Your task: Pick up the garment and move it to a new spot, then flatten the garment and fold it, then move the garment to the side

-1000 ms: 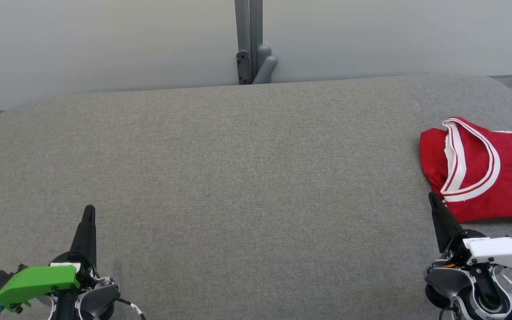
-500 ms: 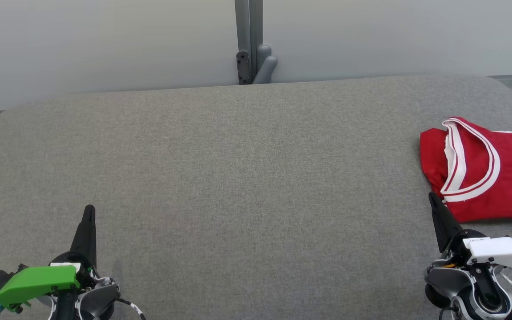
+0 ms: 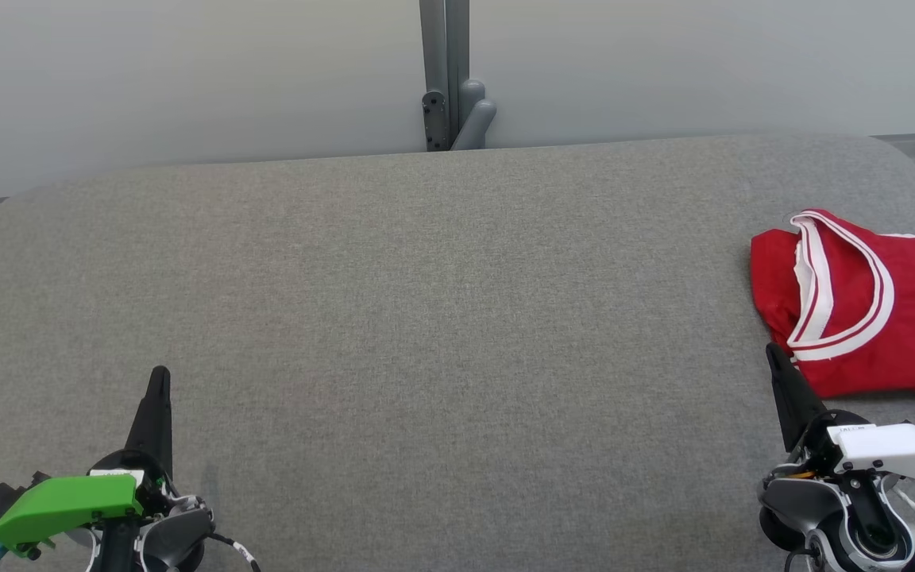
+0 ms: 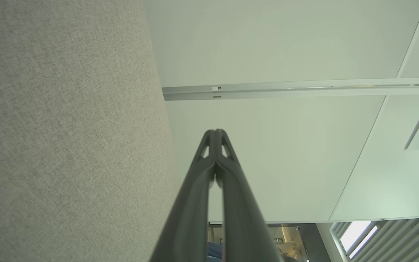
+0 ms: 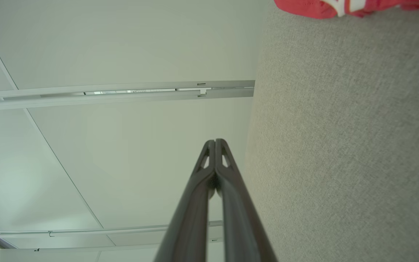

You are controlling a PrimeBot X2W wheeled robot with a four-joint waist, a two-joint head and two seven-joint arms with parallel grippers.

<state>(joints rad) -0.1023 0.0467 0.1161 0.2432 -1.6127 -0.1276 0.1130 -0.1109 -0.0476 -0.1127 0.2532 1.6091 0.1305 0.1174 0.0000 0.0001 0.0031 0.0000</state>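
Garment: the red garment [image 3: 862,318] with white trim lies folded at the far right of the tabletop and runs past the right edge of the head view.
Tabletop: a grey fabric tabletop [image 3: 442,318] with rounded far corners.
Left pincer: the left pincer [image 3: 159,375] is at the lower left of the head view, clenched with nothing between its fingers, well apart from the garment.
Right pincer: the right pincer [image 3: 772,351] is at the lower right, clenched on nothing, with its tip near the garment's near edge.
Behind: pale wall panels [image 3: 187,71] and a grey post [image 3: 443,71].
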